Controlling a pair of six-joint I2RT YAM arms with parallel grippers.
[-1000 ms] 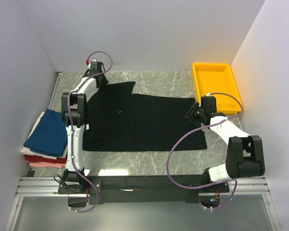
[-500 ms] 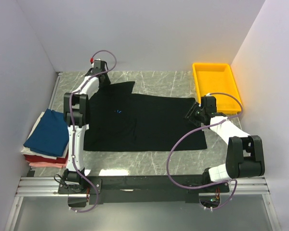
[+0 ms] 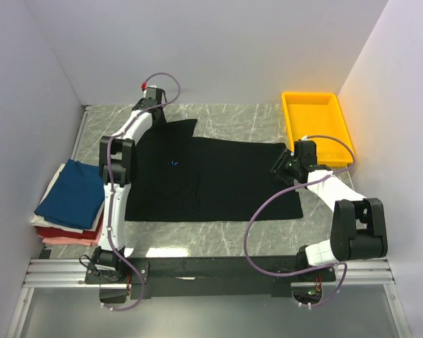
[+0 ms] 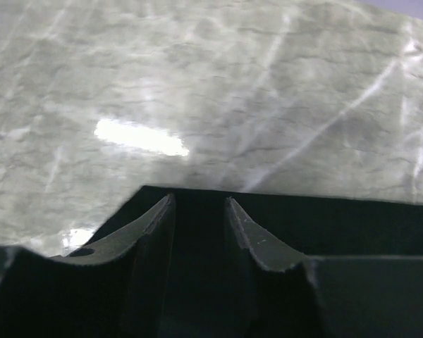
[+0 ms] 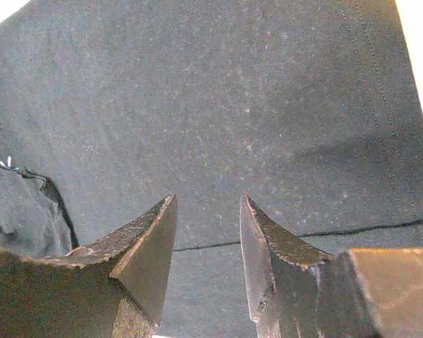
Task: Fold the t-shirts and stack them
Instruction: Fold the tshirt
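Folded shirts (image 3: 70, 201) sit stacked at frame left. The black shirt (image 3: 211, 179) lies spread mid-frame, unfolded, so folding and stacking it are left. The left gripper (image 4: 199, 204) at its upper-left sleeve and the right gripper (image 5: 208, 201) at its right edge have jaws narrowly apart; whether either pinches cloth, I cannot tell.

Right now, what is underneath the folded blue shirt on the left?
A white shirt, then a red one, then a pink one. Only their edges show; the blue shirt covers the rest.
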